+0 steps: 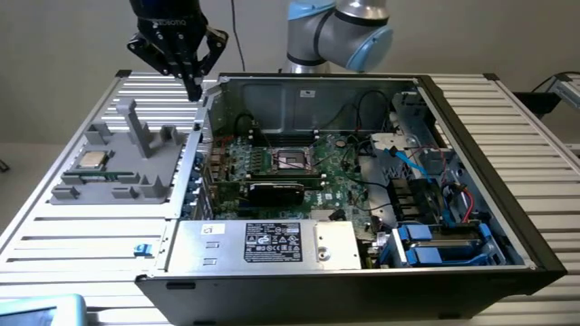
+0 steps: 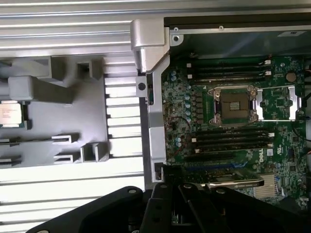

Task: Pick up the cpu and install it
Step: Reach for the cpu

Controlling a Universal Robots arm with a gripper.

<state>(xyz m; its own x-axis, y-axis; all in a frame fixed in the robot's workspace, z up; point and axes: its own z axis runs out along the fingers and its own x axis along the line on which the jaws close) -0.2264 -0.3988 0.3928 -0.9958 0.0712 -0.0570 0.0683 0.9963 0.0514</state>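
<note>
End effector hung pinched narrow, empty, above the case's rim. The cpu lay outside the case. The wrist view caught its open socket.

Setting: you are working in a robotics lab test cell. Evidence: a Universal Robots arm with blue joint caps stands behind a tabletop of ribbed aluminium profile. An opened computer case lies on it, motherboard bared. Beside the case sits a grey moulded parts fixture. Plain grey wall behind.
</note>
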